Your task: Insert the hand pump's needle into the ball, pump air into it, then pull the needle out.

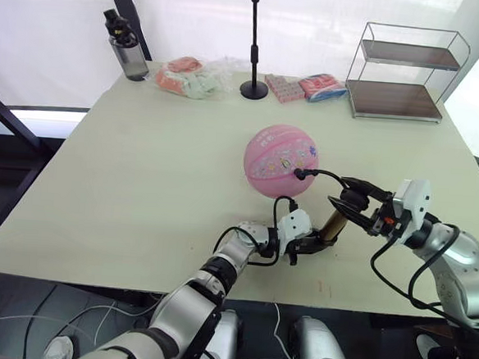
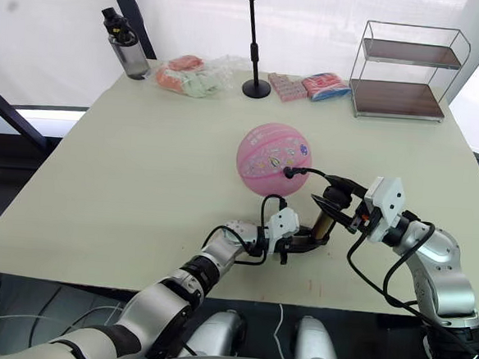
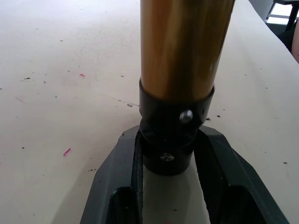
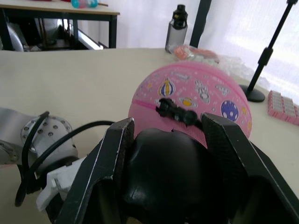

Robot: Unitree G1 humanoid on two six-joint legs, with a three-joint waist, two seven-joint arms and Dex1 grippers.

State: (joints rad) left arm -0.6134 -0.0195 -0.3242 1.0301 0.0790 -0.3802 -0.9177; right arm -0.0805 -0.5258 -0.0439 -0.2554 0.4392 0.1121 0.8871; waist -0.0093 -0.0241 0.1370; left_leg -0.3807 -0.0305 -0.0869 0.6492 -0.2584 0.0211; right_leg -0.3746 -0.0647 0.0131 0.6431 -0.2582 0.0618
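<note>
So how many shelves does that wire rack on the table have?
2. The wire rack stands at the table's far right corner. One brown shelf sits near its top, and the other sits low down, just above the table. Both look bare.

Left tabletop (image 1: 140, 189) open — ball (image 1: 280, 161) mid-table

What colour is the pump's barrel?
Shiny gold-bronze, with a black end cap; the hand pump shows best in the left wrist view.

The left gripper (image 3: 170, 186) clamps the hand pump's (image 3: 182, 60) black end cap, apparently just above the table (image 3: 60, 93)
</note>
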